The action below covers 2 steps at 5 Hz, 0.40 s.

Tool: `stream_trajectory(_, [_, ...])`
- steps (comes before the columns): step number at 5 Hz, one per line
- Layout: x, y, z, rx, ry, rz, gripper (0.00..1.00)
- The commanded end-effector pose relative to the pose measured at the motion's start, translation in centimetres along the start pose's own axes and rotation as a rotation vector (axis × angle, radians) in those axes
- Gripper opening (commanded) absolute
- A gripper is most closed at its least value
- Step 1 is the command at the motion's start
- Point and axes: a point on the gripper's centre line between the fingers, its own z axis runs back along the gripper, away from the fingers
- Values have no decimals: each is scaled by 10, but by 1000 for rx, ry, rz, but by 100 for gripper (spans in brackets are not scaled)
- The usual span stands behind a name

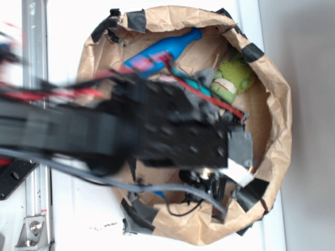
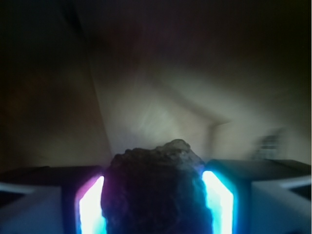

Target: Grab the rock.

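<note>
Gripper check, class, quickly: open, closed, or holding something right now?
Gripper: closed on the rock, which sits between both fingers in the wrist view.

black arm reaches rightward, gripper (image 2: 153, 204) clamped on the rock (image 2: 153, 187).

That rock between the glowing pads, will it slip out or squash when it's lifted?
The rock looks hard and lumpy, so it probably won't squash. Its rough, matte surface should resist slipping. It fills the gap between the pads, but its uneven shape might let it twist.
</note>
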Motion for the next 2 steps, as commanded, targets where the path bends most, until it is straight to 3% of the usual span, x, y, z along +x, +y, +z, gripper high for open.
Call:
stream_trajectory(1, [0, 35, 113, 69, 45, 321, 0])
stream_trajectory(2, [-7, 28, 132, -24, 91, 383, 0])
